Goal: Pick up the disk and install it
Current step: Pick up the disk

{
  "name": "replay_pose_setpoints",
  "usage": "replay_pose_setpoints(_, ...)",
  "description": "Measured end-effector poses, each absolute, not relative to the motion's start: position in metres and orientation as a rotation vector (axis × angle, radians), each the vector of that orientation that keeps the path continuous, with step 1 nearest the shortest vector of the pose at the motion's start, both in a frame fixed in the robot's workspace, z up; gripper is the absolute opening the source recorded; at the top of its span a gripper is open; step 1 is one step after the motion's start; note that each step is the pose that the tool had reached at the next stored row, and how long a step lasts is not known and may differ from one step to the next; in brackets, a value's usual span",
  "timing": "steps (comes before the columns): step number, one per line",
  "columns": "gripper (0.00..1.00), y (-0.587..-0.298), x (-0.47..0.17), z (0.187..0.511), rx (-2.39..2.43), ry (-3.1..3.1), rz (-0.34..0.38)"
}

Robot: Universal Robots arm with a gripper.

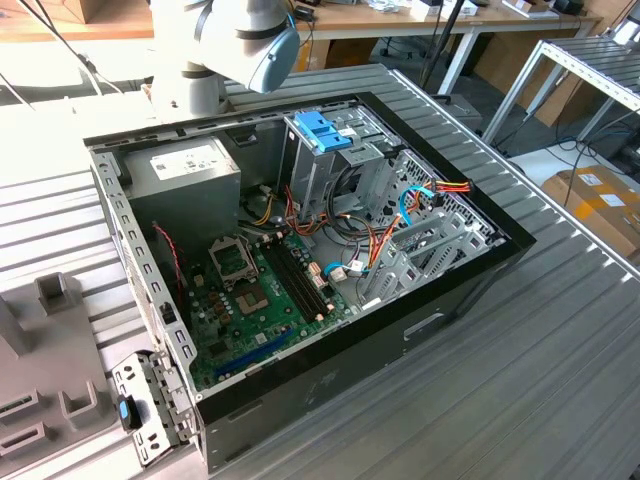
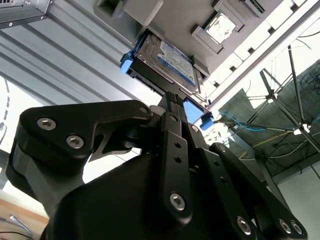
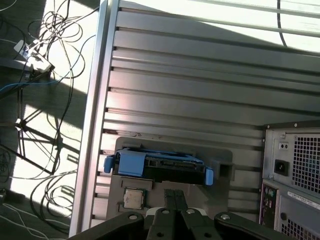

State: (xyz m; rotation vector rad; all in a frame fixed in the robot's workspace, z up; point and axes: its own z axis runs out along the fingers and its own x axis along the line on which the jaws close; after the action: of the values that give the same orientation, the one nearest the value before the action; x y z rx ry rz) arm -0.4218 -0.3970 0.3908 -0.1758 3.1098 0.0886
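Observation:
The disk [image 3: 165, 165] lies in a recess of a grey holder block [image 3: 222, 170] on the ribbed metal table; it has a dark metal body with light-blue rails at both ends. In the second wrist view the disk [image 2: 167, 60] shows its labelled face. My gripper [image 3: 174, 192] points at the disk's near long edge, and its black fingers sit pressed together, shut, with nothing between them. The second wrist view puts the gripper [image 2: 173, 97] right at that edge; whether it touches, I cannot tell. The arm [image 1: 240, 40] leaves the exterior view at its top.
An open computer case [image 1: 130, 240] lies on the table, with a blue-handled metal cage [image 1: 322, 130] and loose cables inside. Its rear panel [image 3: 295, 165] stands close beside the holder. A processor chip [image 3: 132, 198] rests in the same block. The table edge [image 3: 95, 125] borders floor cables.

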Motion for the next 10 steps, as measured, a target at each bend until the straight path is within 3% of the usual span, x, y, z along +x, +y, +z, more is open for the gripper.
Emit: replay_pose_setpoints(10,0.11,-0.3969,-0.4218,0.3909,-0.191,3.109,0.089)
